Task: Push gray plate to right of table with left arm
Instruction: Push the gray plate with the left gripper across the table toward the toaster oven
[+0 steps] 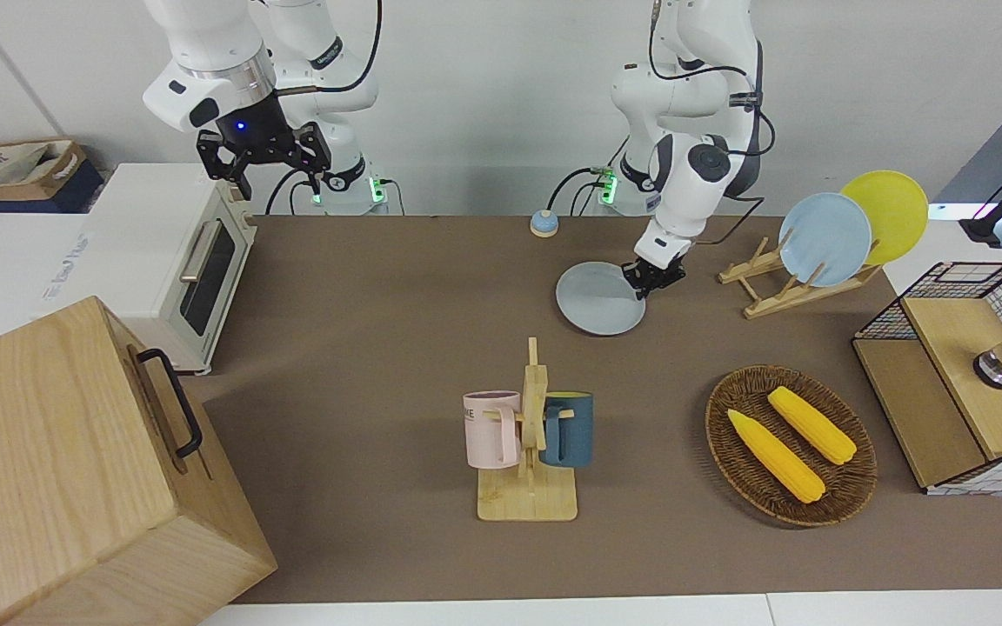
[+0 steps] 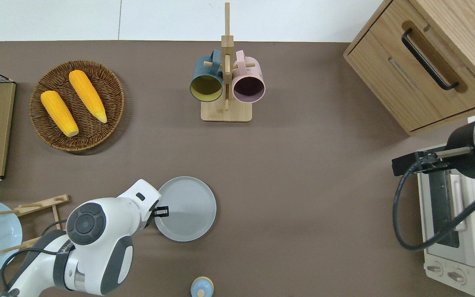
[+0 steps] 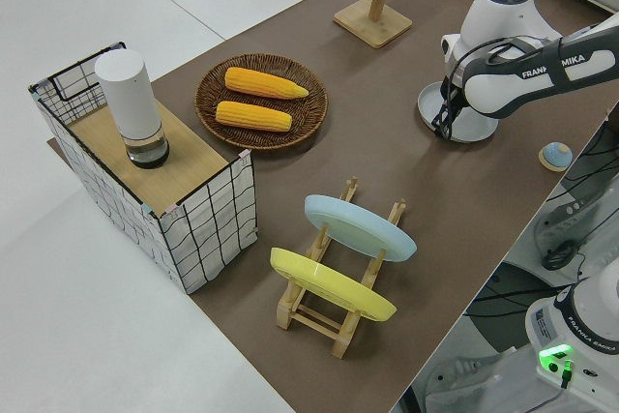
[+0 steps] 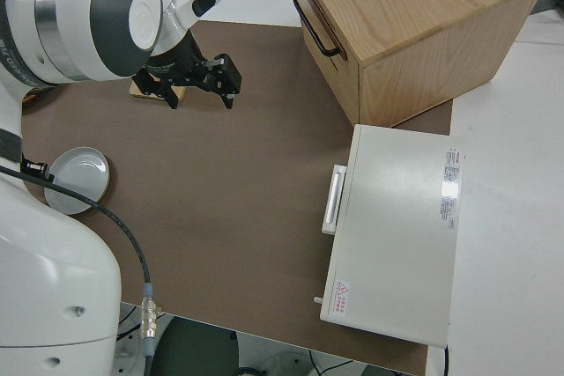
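At gray plate (image 2: pixel 188 210) rim nearest left arm's end of counter (image 2: pixel 303 185): left jaws (image 2: pixel 161 211) touching, opening unclear; plate lies toward right arm's end, push path; right arm parked

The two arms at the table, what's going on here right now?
The left gripper is down at the rim of the gray plate, on the side toward the left arm's end of the table, moving it toward the right arm's end. The plate lies flat, nearer to the robots than the mug rack. The right arm is parked with its gripper open.
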Controlling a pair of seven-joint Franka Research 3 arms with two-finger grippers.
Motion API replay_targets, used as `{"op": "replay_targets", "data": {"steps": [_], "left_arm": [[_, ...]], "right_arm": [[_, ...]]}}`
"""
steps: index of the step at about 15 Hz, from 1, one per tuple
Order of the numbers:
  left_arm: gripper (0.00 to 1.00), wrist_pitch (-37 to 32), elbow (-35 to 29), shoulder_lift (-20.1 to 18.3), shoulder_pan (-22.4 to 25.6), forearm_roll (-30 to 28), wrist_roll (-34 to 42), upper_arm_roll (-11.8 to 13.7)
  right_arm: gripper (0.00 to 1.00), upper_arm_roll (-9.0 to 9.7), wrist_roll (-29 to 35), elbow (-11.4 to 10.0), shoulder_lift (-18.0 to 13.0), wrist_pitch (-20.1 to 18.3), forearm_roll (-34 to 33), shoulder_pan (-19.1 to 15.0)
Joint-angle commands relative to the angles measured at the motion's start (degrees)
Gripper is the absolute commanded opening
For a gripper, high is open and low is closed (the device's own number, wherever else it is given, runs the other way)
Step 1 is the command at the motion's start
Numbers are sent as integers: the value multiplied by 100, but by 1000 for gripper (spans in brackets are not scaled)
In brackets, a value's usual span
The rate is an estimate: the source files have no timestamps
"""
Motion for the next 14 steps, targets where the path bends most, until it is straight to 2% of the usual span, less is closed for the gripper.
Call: {"op": "replay_targets", "data": {"steps": [1, 4, 6, 7, 9, 14], "left_arm": [[0, 190, 476, 656, -792, -88, -1026, -12], [0, 190, 1012, 1095, -1312, -88, -1915, -161], [0, 190, 1258, 1272, -1383, -88, -2311, -380], [0, 182, 1503, 1446, -1409, -79, -2644, -581], [0, 182, 1856, 1719, -1480, -18, -3041, -767], [0, 146, 2656, 2265, -1875, 210, -3814, -812]], "right_arm": [[983, 32, -6, 5, -43, -69, 46, -62], [983, 32, -15, -3, -43, -69, 46, -62], [983, 23, -6, -3, -43, -69, 46, -62], [983, 32, -6, -3, -43, -69, 46, -62], [983, 32, -15, -3, -43, -69, 46, -62], [983, 32, -15, -3, -43, -69, 46, -62]]}}
